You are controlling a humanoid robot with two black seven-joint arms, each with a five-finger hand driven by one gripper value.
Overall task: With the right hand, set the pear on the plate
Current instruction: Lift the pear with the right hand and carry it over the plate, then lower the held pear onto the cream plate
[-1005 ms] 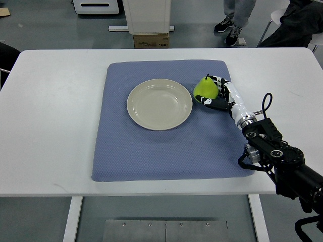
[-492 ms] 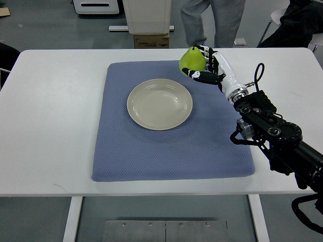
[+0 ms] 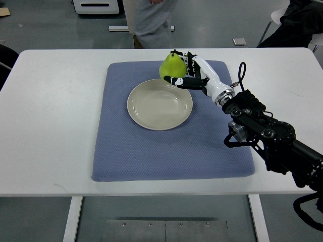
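- The white table (image 3: pixel 50 126) is filling most of the view, its near edge running along the bottom of the picture.
- The black right arm (image 3: pixel 272 138) is coming in from the lower right corner and reaching diagonally up and to the left across the table.
- A blue-grey mat (image 3: pixel 171 151) is lying flat in the middle of the table, with the arm crossing over its right side.
- A cream plate (image 3: pixel 159 104) is sitting on the upper half of the mat, holding nothing.
- The right hand (image 3: pixel 191 75) is hanging just past the plate's far right rim, its black-and-white fingers (image 3: pixel 187 82) curling around the pear.
- The green pear (image 3: pixel 171 65) is sitting in that grasp, stem up, raised over the mat beside the far rim of the plate and appearing just to overlap it; it is not resting on the plate.
- Beyond the far edge of the table, a person in grey trousers (image 3: pixel 151 22) is standing on the floor, cropped at the top of the view.
- A dark seated figure (image 3: pixel 303 22) is showing in the far right corner.
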